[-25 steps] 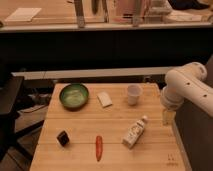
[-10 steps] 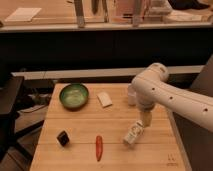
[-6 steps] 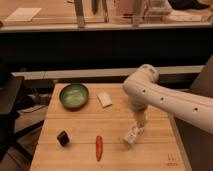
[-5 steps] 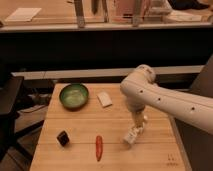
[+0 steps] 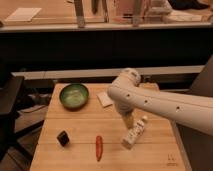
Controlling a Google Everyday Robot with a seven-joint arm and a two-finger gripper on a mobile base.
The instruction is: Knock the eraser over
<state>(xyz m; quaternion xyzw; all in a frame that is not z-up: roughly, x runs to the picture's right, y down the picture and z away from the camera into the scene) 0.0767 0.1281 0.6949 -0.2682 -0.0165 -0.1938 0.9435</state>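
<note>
The eraser [image 5: 63,138] is a small black block standing near the front left of the wooden table [image 5: 75,120]. My white arm reaches in from the right, its elbow over the table's back middle. My gripper [image 5: 128,120] hangs down just above and left of a small white bottle [image 5: 135,134] lying on the table. The gripper is well to the right of the eraser, with a red chili [image 5: 99,147] between them.
A green bowl [image 5: 74,95] sits at the back left. A flat white piece [image 5: 104,99] lies to its right, partly behind my arm. A dark counter runs behind the table. Dark furniture stands to the left.
My arm has swung left from the table's right edge to over its middle. It now covers the white cup at the back. The eraser, chili and bowl have not moved.
</note>
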